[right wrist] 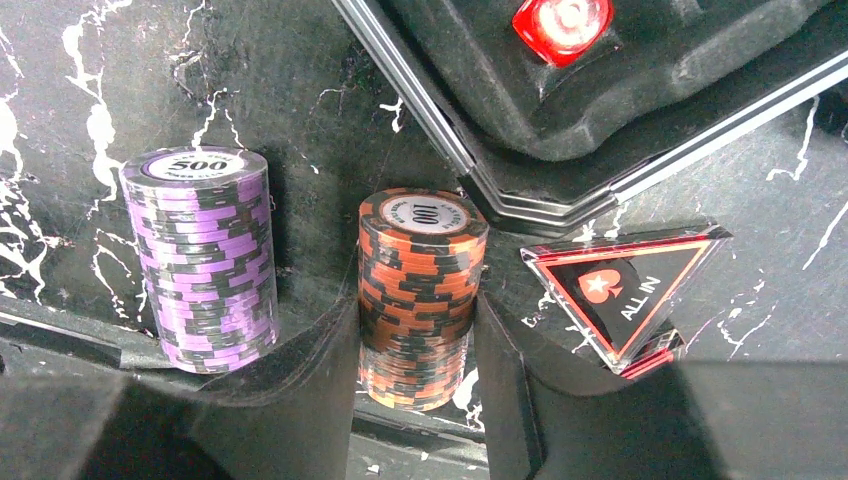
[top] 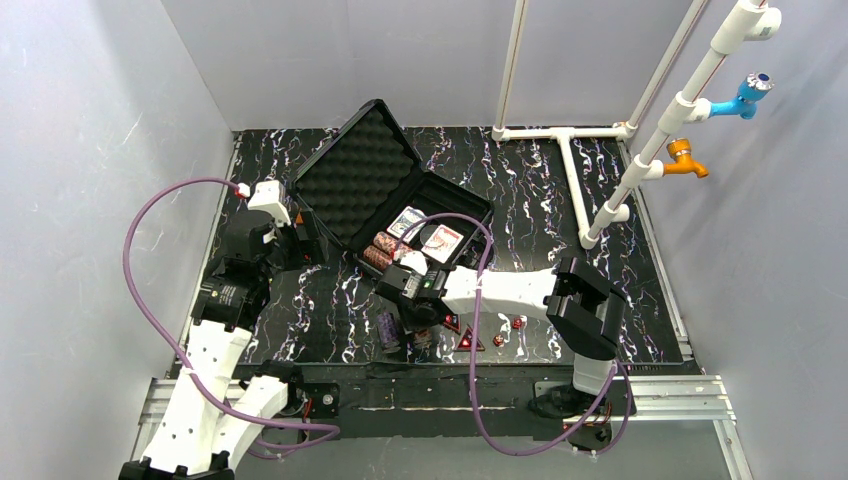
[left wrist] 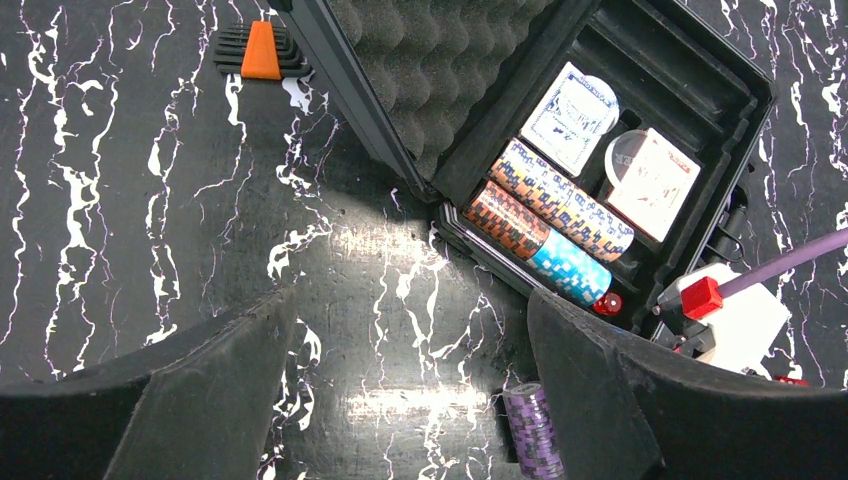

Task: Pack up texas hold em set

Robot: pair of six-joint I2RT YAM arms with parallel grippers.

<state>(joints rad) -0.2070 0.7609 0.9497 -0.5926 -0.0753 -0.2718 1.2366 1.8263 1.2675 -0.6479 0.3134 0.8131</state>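
Note:
The black case lies open, its foam lid leaning back. Inside it lie two card decks, brown chip rolls, a blue roll and a red die. My right gripper is shut on a brown chip roll lying on the table in front of the case's corner. A purple roll lies just left of it, and a red "ALL IN" marker lies to its right. My left gripper hangs open over bare table left of the case.
Two small red dice lie on the table right of the red marker. An orange latch piece sits by the lid's left edge. A white pipe frame stands at the back right. Grey walls close in the table.

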